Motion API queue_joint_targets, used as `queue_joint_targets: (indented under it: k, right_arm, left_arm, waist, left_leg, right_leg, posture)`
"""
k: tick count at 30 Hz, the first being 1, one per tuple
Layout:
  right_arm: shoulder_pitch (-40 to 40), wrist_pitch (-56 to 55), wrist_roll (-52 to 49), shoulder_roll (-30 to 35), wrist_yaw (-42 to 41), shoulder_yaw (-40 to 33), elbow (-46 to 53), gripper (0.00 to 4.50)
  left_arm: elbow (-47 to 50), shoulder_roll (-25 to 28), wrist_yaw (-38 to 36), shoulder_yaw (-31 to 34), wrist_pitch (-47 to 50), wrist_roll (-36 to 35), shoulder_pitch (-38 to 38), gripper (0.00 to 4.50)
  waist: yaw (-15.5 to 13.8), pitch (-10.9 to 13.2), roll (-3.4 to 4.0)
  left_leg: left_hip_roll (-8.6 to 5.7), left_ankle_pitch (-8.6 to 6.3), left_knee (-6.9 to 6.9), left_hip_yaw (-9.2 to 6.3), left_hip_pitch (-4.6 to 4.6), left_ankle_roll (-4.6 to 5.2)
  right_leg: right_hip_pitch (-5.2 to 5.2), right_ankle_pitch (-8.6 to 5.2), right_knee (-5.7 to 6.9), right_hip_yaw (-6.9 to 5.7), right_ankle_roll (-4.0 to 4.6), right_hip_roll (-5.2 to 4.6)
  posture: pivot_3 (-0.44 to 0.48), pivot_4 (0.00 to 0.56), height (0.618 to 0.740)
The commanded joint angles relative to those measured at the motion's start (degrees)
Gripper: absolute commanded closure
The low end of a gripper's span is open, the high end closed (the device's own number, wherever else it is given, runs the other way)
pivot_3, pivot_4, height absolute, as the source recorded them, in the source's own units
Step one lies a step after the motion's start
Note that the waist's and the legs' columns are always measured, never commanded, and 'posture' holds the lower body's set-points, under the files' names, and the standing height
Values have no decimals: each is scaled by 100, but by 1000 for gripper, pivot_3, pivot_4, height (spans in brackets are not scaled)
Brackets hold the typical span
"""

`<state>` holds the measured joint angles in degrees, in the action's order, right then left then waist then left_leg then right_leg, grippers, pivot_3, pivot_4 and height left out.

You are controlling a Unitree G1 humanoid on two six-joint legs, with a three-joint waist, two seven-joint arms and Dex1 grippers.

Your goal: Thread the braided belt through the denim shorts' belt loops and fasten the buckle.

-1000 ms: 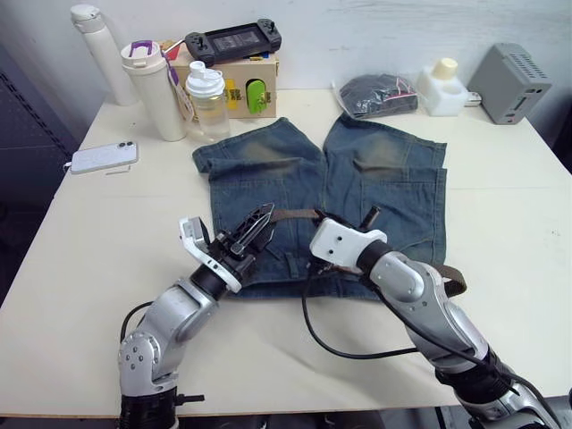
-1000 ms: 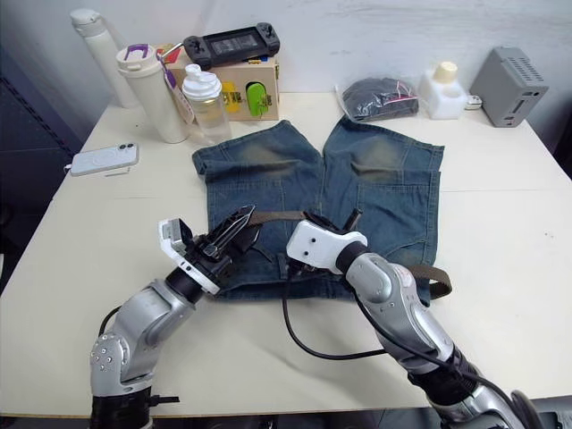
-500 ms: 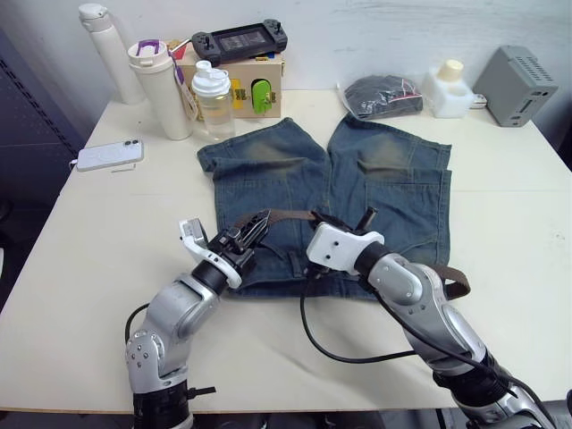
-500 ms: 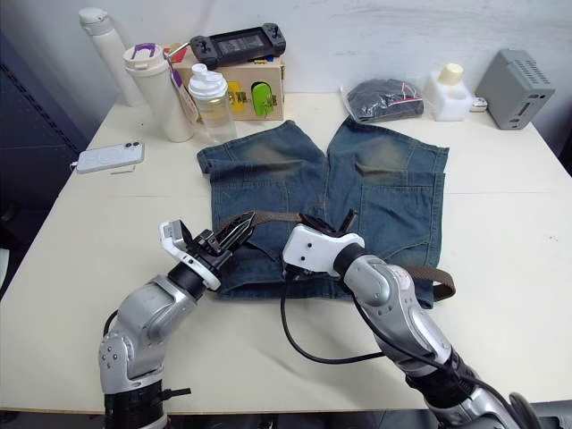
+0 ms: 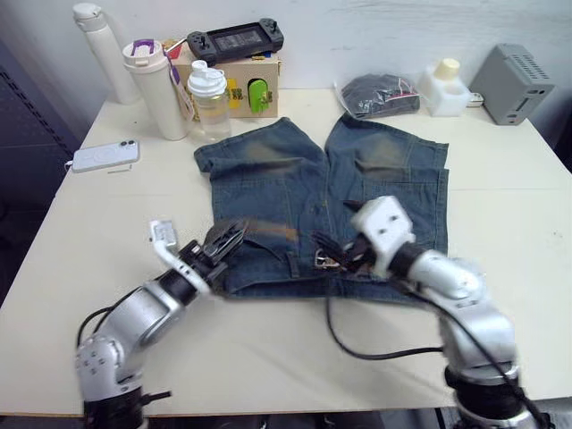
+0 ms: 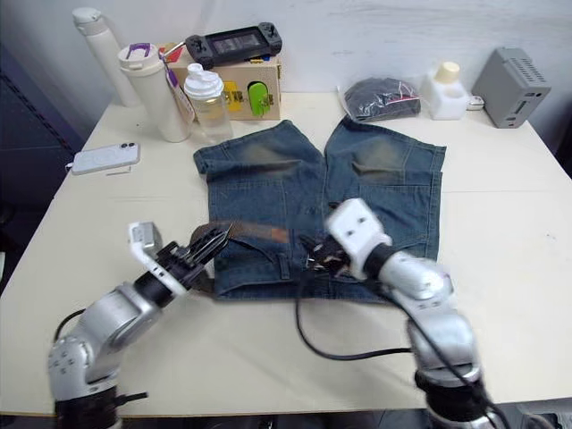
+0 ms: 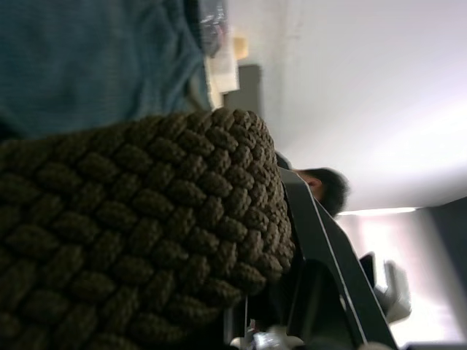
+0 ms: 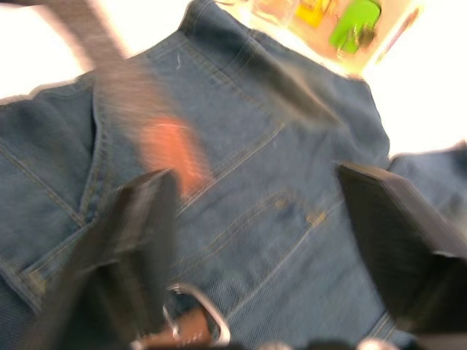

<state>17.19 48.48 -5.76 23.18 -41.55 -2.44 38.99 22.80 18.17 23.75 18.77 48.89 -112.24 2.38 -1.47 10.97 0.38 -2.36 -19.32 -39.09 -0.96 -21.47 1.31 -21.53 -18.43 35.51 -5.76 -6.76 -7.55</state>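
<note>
The faded denim shorts point(image 5: 375, 179) lie flat on the table with the waistband toward me. My left gripper point(image 5: 231, 237) is at the waistband's left part, shut on the braided belt point(image 7: 131, 240). The belt's olive strap and a tan tab point(image 5: 279, 233) run right from those fingers across the waistband. My right gripper point(image 8: 266, 240) hovers open over the waistband's middle, with nothing between its wide-spread fingers. The silver buckle point(image 8: 195, 321) on its tan tab lies just below it on the denim. I cannot make out the belt loops.
At the back left stand a white flask point(image 5: 94, 40), two bottles point(image 5: 161, 89) and a wooden box point(image 5: 234, 80) with a game console on top. A phone point(image 5: 105, 155) lies left. A bagged dark bundle point(image 5: 380, 94), white jug point(image 5: 444, 87) and grey device point(image 5: 511, 82) sit back right.
My right gripper has opened and stayed over the waistband's middle. My left gripper shut on the belt and drew it leftward; the strap end no longer trails off the shorts' right side.
</note>
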Motion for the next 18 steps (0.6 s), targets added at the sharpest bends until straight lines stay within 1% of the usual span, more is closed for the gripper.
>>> queue_joint_targets:
  k: [1, 3, 6, 13, 18]
  right_arm:
    - [7, 777, -1237, 452, -689, -804, 351, 51]
    - [44, 903, -1474, 648, -696, -995, 174, 51]
    - [27, 941, -1660, 840, -553, -994, 55, 51]
    - [-84, 996, -2039, 1033, -277, -980, 2, 51]
    - [-165, 971, -2249, 1215, -187, -1026, -59, 51]
  left_arm:
    - [88, 297, -420, 106, 107, -76, -263, 4500]
    - [11, 493, -561, 61, 165, -76, -474, 4500]
    - [-70, 629, -699, -78, 154, -76, -678, 4500]
    - [-92, 937, -939, -286, 84, -76, -983, 4500]
    - [-79, 1086, -1067, -357, 10, -76, -1048, 4500]
  waist:
    - [-14, 2, 2]
    - [-11, 2, 3]
    - [-7, 3, 5]
    - [-7, 4, 6]
    - [-22, 4, 6]
  left_leg:
    - [0, 0, 0, -3, 0, 0]
    - [2, 0, 0, -4, 1, 1]
    - [6, -4, 5, -4, 3, -6]
    - [9, -6, 9, -2, 2, -9]
    - [9, -6, 9, -3, 2, -9]
  right_leg:
    - [1, -1, -8, -2, 2, -6]
    - [1, -2, -8, 0, 4, -20]
    - [-1, -6, -7, 1, 11, -25]
    - [-3, -7, -9, 0, 13, -26]
    - [-3, -7, -9, -1, 13, -27]
  posture:
    - [0, 150, 690]
    - [0, 150, 690]
    - [0, 150, 690]
    - [0, 150, 690]
    - [0, 150, 690]
